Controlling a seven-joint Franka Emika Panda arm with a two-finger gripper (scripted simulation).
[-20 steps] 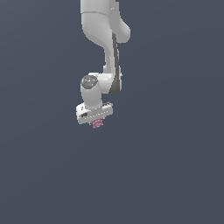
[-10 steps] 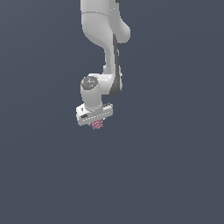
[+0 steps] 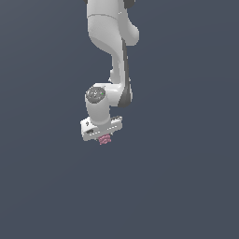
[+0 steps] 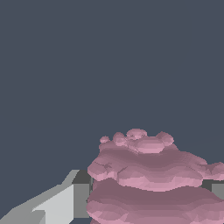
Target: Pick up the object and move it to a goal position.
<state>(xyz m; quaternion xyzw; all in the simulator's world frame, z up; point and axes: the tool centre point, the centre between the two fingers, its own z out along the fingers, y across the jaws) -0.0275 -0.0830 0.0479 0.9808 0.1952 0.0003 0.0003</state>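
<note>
The object (image 3: 105, 139) is a tiny pink-magenta bumpy blob, tucked just under the white gripper (image 3: 104, 137) at the end of the arm in the exterior view. In the wrist view the object (image 4: 148, 179) fills the space between the two grey fingers (image 4: 65, 202), which press on it from either side. The gripper is shut on the object. The fingertips themselves are hidden behind the hand in the exterior view.
A flat dark grey-blue surface (image 3: 186, 177) fills both views around the arm. The white arm (image 3: 112, 42) comes down from the top of the exterior view. No other objects or goal marker show.
The gripper with the object has shifted very slightly, down and toward the exterior view's right. The hold on the object is unchanged.
</note>
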